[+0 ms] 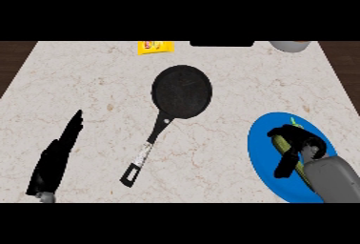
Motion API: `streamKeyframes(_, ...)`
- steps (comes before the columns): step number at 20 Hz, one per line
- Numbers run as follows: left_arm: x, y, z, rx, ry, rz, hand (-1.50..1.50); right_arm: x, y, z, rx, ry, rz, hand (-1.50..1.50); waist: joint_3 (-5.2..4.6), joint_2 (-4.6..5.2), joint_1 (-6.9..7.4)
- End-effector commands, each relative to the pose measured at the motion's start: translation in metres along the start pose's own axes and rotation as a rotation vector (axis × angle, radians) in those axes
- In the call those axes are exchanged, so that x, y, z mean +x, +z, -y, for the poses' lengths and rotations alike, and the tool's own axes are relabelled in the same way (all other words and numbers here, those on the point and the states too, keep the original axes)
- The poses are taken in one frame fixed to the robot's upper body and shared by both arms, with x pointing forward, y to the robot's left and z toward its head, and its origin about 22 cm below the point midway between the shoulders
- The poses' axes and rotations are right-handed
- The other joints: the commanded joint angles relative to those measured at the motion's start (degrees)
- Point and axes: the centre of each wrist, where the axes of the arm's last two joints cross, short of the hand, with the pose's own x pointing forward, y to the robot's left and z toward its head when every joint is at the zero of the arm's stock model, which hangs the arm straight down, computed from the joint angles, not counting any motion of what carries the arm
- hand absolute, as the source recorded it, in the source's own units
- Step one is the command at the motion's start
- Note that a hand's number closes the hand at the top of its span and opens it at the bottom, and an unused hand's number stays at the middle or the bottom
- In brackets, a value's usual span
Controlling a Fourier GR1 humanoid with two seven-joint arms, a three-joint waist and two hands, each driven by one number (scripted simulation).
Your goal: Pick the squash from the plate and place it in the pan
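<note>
Seemingly the black right hand (307, 143) curls round the yellow-green squash (283, 143) on the blue plate (262, 153). The left hand (53, 162) lies straight-fingered.

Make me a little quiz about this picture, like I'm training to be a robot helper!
1. True or false: the squash already lies in the pan.
2. Which hand curls round the squash? A left, B right, C both.
3. Fill in: the plate is coloured ____.

Key:
1. False; it is on the plate.
2. B: the right hand. The left hand lies open at the view's left.
3. Blue.
</note>
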Motion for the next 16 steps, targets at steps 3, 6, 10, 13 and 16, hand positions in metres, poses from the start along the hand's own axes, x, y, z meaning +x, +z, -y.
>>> streamKeyframes(3, 0.014, -0.007, -0.001, 0.004, 0.003, 0.001, 0.00, -0.004, -0.024, -0.020, 0.032, -0.081, 0.020, 1.50, 0.54, 0.51, 0.02)
streamKeyframes(6, 0.003, -0.003, 0.005, -0.007, -0.001, 0.007, 0.00, -0.006, -0.016, -0.009, 0.050, -0.122, 0.046, 1.50, 0.52, 0.48, -0.12)
streamKeyframes(10, -0.015, 0.011, 0.007, 0.007, 0.009, 0.016, 0.00, -0.009, -0.024, -0.028, 0.048, -0.137, 0.060, 1.50, 0.52, 0.48, -0.05)
streamKeyframes(13, -0.015, 0.000, -0.015, 0.012, 0.000, 0.005, 0.00, -0.016, -0.015, -0.016, -0.013, -0.141, 0.055, 1.50, 0.51, 0.44, -0.24)
streamKeyframes(16, 0.000, 0.003, -0.016, 0.006, -0.005, 0.009, 0.00, 0.007, -0.008, -0.044, -0.210, -0.169, -0.028, 1.50, 0.51, 0.36, -0.32)
